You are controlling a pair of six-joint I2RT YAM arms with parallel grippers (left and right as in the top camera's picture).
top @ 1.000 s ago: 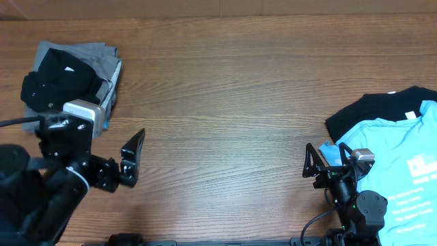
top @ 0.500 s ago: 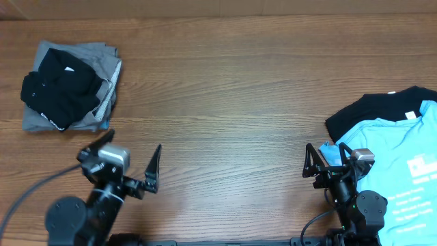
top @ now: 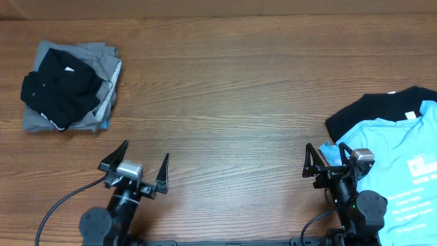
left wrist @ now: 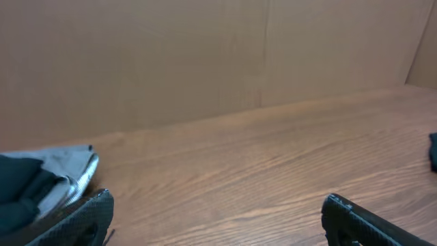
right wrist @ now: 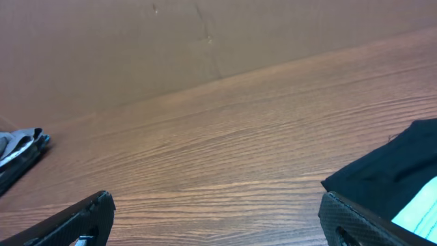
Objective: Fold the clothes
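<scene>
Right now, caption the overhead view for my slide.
Left fingers and right fingers open, empty; black garment piled on grey garment far left, light blue T-shirt over black T-shirt right.

Open table (top: 225,102) across the middle, stacked garments (top: 68,85) at far left, spread T-shirts (top: 399,140) at right edge

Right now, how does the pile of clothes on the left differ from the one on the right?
The left pile is bundled small; the right pile lies spread flat, running out of view. In the left pile a black garment tops a grey garment; in the right pile a light blue T-shirt tops a black T-shirt. Both rest on the table.
</scene>
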